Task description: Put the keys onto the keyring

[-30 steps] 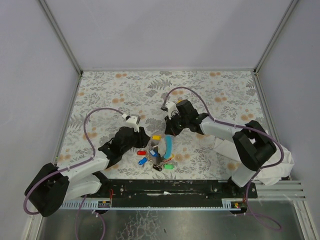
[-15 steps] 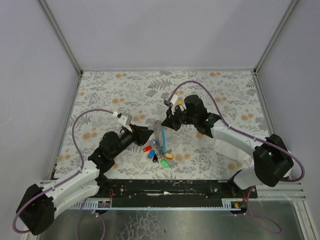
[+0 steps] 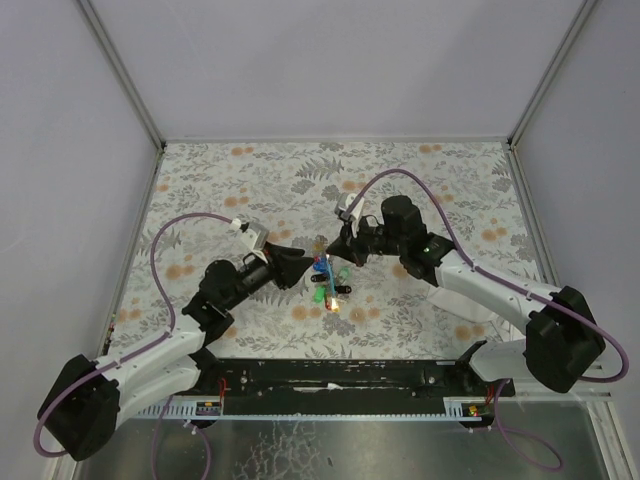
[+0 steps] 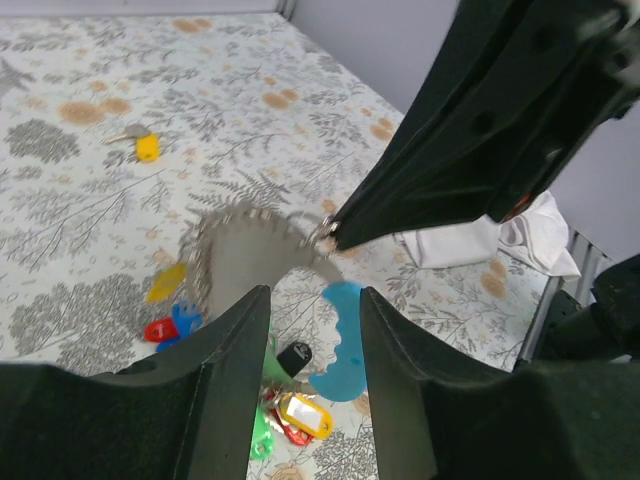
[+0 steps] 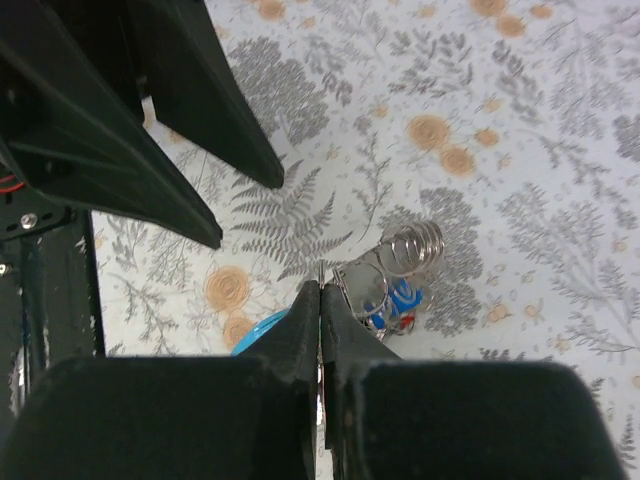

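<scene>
Nearest, from the left wrist: left gripper [image 4: 313, 292] spread, gripping nothing. Just past it, hanging low (clear of the floral tablecloth [image 4: 60, 230] or brushing it, hard to tell): the bunched keys [image 4: 175, 318], yellow, red and blue heads together, green lower, beside a blue strap [image 4: 345, 335] and a blurred grey loop [image 4: 235, 255]. Above these: right gripper [image 4: 335, 235] pressed together on the thin keyring [image 4: 322, 232], bearing the lot. Farthest back, well apart, flat on the cloth: the loose yellow-headed key [image 4: 147, 148].

Probably the holding step: ring presented in mid-air, loose key not yet fetched. Next, likely: send the free left gripper to the hanging ring and keys, close on them, then let go with the right; fiddly with a bunch free to swing.

Only from the left wrist: the loose key. Only from the right wrist: pads tight on wire, a small wire coil [image 5: 410, 245] beside. From above: a near meeting of both fingertips over mid-table.
</scene>
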You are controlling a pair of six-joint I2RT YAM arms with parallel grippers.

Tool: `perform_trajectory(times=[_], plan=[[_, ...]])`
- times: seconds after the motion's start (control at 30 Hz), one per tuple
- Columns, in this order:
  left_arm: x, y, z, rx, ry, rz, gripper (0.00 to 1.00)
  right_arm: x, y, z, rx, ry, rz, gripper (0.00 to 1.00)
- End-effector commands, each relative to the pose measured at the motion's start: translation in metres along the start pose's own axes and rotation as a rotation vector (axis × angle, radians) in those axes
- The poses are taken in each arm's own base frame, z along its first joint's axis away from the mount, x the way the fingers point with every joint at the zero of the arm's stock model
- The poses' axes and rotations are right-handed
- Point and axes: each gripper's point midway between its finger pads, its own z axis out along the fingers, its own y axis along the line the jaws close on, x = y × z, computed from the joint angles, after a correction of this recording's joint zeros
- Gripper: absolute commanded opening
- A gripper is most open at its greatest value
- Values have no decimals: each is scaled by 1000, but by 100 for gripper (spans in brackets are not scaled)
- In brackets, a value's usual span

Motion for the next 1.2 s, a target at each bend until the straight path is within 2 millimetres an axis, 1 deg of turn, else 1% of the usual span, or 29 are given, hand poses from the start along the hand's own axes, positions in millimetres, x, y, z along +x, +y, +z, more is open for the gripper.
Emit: perform_trajectory(times=[0.0, 0.1, 0.17, 0.23, 0.37, 0.4, 0.5, 0.6, 0.73, 0.87, 0.97, 1.17], plan=[[-26, -23, -1, 135, -109, 102, 41, -17, 16, -5, -65, -88, -48, 0], [-20, -24, 0, 158, -96, 118, 41, -10, 21, -7, -81, -90, -48, 0], [-17, -28, 1, 192, -83, 126, 40, -9, 24, -9, -86, -98, -54, 0], [-12, -33, 1, 229, -66, 131, 40, -10, 28, -11, -106, -110, -60, 0], [0, -34, 1, 255, -22, 132, 40, -13, 35, -14, -117, -168, -43, 0], [2, -34, 0, 256, -17, 132, 40, -18, 37, -17, -117, -202, -50, 0], [1, -36, -3, 264, -20, 134, 40, -26, 39, -24, -97, -289, -64, 0], [2, -38, -5, 278, -21, 139, 39, -30, 42, -30, -92, -332, -81, 0], [4, -42, -6, 304, -9, 133, 38, -28, 45, -29, -104, -342, -56, 0], [7, -47, -10, 334, -3, 126, 37, -36, 49, -30, -128, -407, -10, 0], [6, -45, -11, 323, -16, 134, 37, -33, 54, -27, -168, -407, 6, 0], [6, -47, -7, 343, -29, 120, 36, -26, 55, -22, -185, -389, 14, 0]])
